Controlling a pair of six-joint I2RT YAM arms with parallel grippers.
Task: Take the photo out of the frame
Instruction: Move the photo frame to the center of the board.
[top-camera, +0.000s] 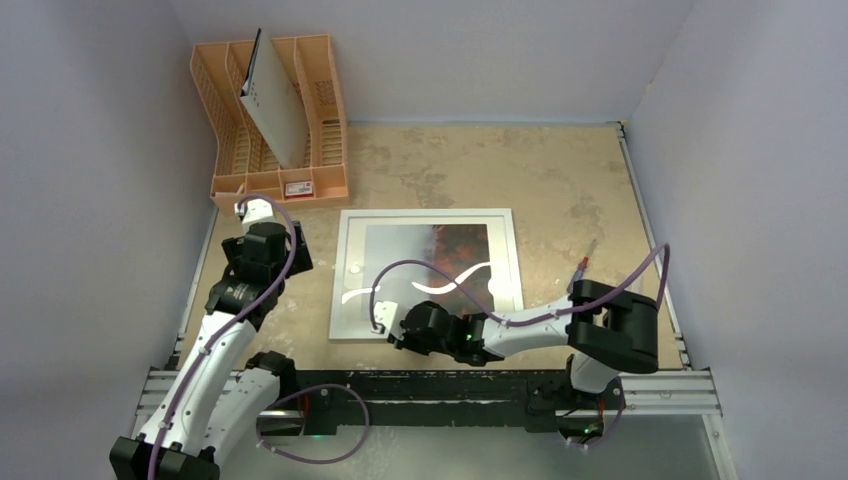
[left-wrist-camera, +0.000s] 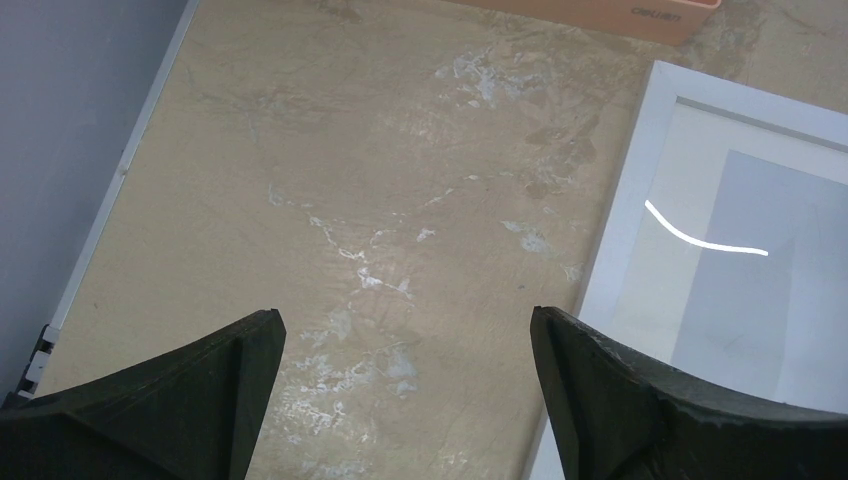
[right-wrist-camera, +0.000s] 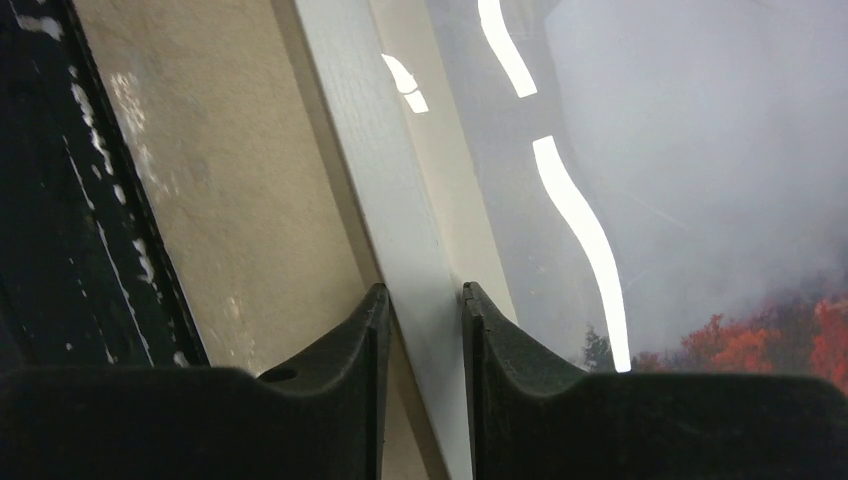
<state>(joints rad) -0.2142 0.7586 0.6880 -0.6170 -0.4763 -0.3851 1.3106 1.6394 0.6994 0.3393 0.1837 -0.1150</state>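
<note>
The frame (top-camera: 345, 280) lies flat in the middle of the table, glass side up, with a narrow white border. Under the glass the photo (top-camera: 450, 260) shows pale grey haze and dark red-orange foliage. My right gripper (top-camera: 385, 325) is at the frame's near edge, close to its left corner. In the right wrist view its gripper (right-wrist-camera: 425, 310) is shut on the white border (right-wrist-camera: 370, 150), one finger outside, one on the glass side, beside the photo (right-wrist-camera: 720, 200). My left gripper (left-wrist-camera: 405, 340) hovers open over bare table left of the frame (left-wrist-camera: 625, 200).
An orange plastic rack (top-camera: 320, 100) stands at the back left and holds a leaning grey-white board with small holes (top-camera: 275, 110). Its lower edge (left-wrist-camera: 620, 12) shows in the left wrist view. A black rail (top-camera: 450, 385) runs along the near edge. Walls close in the sides.
</note>
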